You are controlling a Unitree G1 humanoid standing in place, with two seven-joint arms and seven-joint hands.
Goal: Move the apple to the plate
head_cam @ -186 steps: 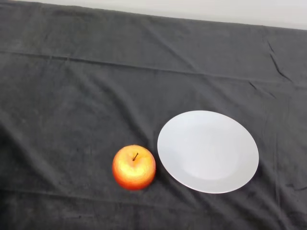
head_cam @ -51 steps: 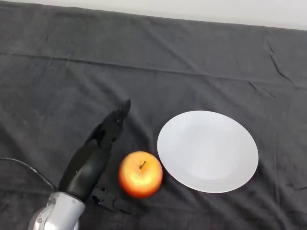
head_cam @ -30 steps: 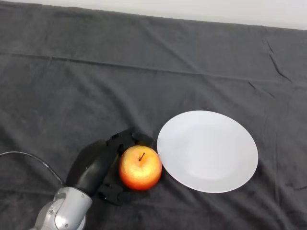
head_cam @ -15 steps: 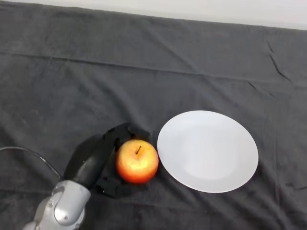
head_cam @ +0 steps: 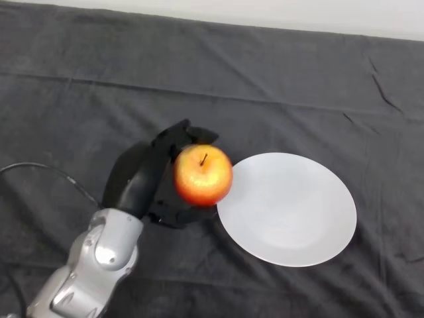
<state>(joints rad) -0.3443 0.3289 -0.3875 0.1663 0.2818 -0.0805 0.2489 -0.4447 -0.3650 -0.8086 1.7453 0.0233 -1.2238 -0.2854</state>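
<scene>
A red and yellow apple (head_cam: 203,175) with its stem up hangs above the cloth, just over the left rim of the white plate (head_cam: 291,209). My left hand (head_cam: 154,173) is shut on the apple from its left side, fingers curled over the far side and thumb under the near side. The silver-grey forearm (head_cam: 99,258) runs down to the lower left corner. The plate lies flat with nothing on it.
A dark wrinkled cloth (head_cam: 86,99) covers the whole table. A pale wall strip (head_cam: 265,13) runs along the far edge.
The hand closed on the apple and has lifted it up and to the right, from the cloth beside the plate to over the plate's left rim.
</scene>
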